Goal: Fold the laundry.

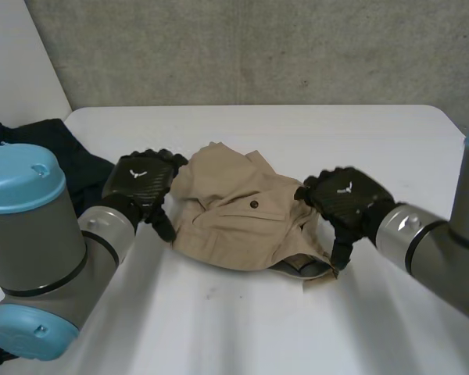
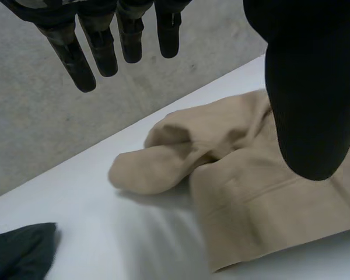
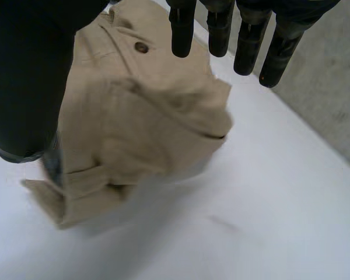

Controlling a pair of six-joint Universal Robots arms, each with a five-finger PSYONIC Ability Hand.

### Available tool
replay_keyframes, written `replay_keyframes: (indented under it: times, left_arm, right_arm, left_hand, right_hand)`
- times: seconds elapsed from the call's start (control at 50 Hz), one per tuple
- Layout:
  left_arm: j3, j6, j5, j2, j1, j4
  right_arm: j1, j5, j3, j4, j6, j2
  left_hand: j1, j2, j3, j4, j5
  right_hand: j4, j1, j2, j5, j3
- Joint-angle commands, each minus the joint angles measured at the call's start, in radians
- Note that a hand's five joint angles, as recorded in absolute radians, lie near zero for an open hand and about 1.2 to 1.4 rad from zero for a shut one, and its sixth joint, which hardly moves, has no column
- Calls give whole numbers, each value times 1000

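1. A dark cloth (image 1: 70,144), left of the tan garment (image 1: 242,211), lies partly behind the left arm (image 1: 31,242).
2. The left hand (image 2: 312,87) masks part of the tan garment with its thumb.
3. The right hand (image 3: 29,76) masks another part with its thumb; the garment's edge beside it is blurred.

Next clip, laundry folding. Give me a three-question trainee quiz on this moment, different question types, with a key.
1. True or false: the left hand is shut on the tan garment.
2. Fill in: the tan garment lies ___ the left hand and the right hand.
3. What lies beyond the left hand, away from the garment? A) dark cloth B) red towel C) basket
Key: 1 false; 2 between; 3 A.
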Motion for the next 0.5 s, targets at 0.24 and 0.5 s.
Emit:
replay_keyframes:
  times: [0.24,0.5]
  left_arm:
    - [-13,25,1,5,20,29]
    - [80,36,10,-14,30,106]
  right_arm:
    - [33,51,75,-307,100,139]
    - [36,-36,-39,-297,5,-24]
  left_hand:
    - [37,37,31,38,26]
    - [31,31,25,32,20]
  right_hand:
    - [1164,1201,1177,1156,1184]
    - [1164,1201,1177,1156,1184]
